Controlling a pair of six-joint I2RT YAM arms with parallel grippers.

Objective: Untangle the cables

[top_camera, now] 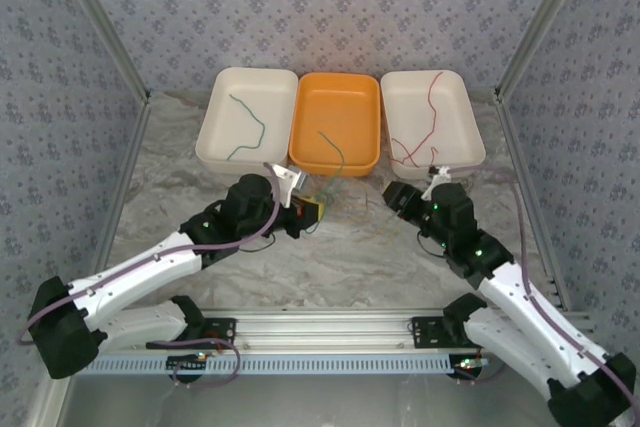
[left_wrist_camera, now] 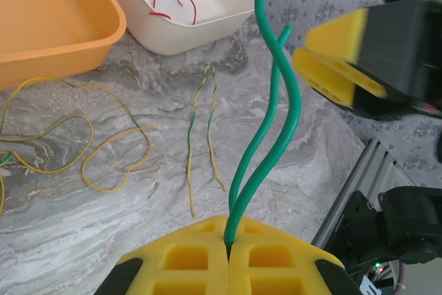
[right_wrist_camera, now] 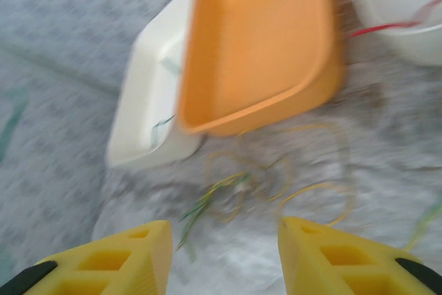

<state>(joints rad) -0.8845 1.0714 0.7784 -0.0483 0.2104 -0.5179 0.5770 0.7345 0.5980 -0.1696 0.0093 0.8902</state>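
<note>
Overhead and wrist views of a marbled counter (top_camera: pixel 330 257) with three trays in a row along its far edge: a left cream tray (top_camera: pixel 225 127), an orange tray (top_camera: pixel 340 97) and a right cream tray (top_camera: pixel 400 105), each just beside the next.

A dark green cable (top_camera: pixel 261 129) lies curved inside the left cream tray. Red cables (top_camera: pixel 433 112) lie in loose bends inside the right cream tray. The orange tray is empty.

The left end effector (left_wrist_camera: pixel 228 241) sits near the middle of the counter, just in front of the orange tray. Its yellow fingers are pressed together and pinch a green cable (left_wrist_camera: pixel 280 94), which rises from between them as two wavy strands side by side. This is the same strand seen against the orange tray in the overhead view.

The right end effector (right_wrist_camera: pixel 224 240) is toward the right side of the counter, in front of the right cream tray. Its yellow fingers are spread, with nothing between them; the right wrist view is blurred.

Yellow-green cables (left_wrist_camera: pixel 191 136) rest on the bare counter before the orange tray, some in open loops and one pair nearly straight.
</note>
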